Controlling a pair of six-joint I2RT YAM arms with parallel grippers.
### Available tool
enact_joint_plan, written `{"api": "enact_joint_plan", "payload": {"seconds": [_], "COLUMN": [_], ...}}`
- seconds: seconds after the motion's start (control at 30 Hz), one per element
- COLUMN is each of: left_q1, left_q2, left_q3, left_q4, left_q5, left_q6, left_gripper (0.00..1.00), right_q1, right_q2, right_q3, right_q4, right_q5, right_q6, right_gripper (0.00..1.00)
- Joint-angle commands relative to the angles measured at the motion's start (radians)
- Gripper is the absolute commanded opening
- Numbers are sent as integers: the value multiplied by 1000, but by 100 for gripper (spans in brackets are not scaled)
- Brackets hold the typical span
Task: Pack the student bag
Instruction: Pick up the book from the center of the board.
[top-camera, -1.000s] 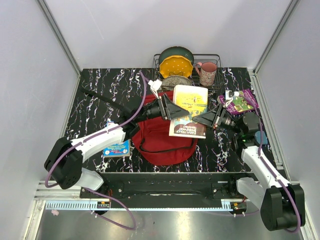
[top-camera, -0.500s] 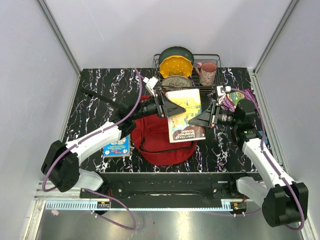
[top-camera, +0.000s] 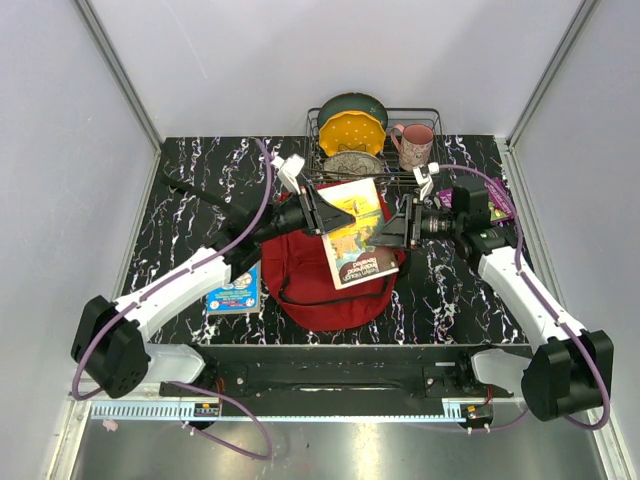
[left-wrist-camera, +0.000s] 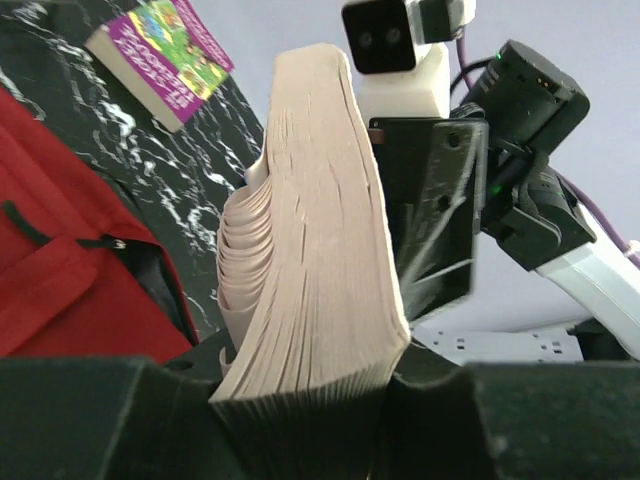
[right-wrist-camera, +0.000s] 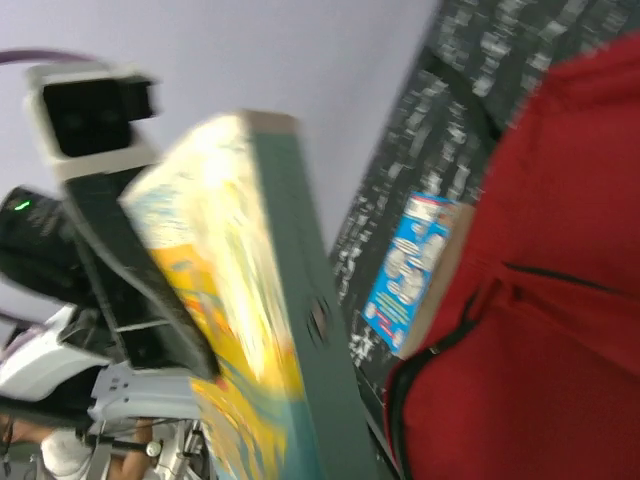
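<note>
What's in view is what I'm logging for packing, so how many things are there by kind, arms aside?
Books: 3 (yellow book, blue book, purple book)
Dishes: 3 (green dish, yellow plate, patterned plate)
Mugs: 1 (pink mug)
Racks: 1 (wire rack)
Bags: 1 (student bag)
Total: 9

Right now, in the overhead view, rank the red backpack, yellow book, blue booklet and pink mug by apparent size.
1. red backpack
2. yellow book, held up nearer the camera
3. blue booklet and pink mug: too alike to rank; the left arm hides part of the booklet.
</note>
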Motion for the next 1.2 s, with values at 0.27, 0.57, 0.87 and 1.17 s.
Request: {"api": "enact_joint_plan", "payload": {"seconds": [0.27,0.57,0.87,1.17], "left_q1": [89,91,91,91], "left_q2": [-250,-293,-287,-288], "left_q3": [-180,-314,-371,-404], "left_q4": [140,375,499,544], "left_q5": [-273,-325,-334,-330], "left_q6": [-46,-150,-211,-245], "left_gripper": [0,0,0,0], "right_q1": [14,155,362,416], "right_q2": [-328,-320,-123,80], "right_q3": [-513,-624,-583,-515], "right_q4": [565,785,1038,1308], "right_q5": [449,610,808,810], "right_q6": [601,769,778,799], "right_gripper": [100,100,100,98]}}
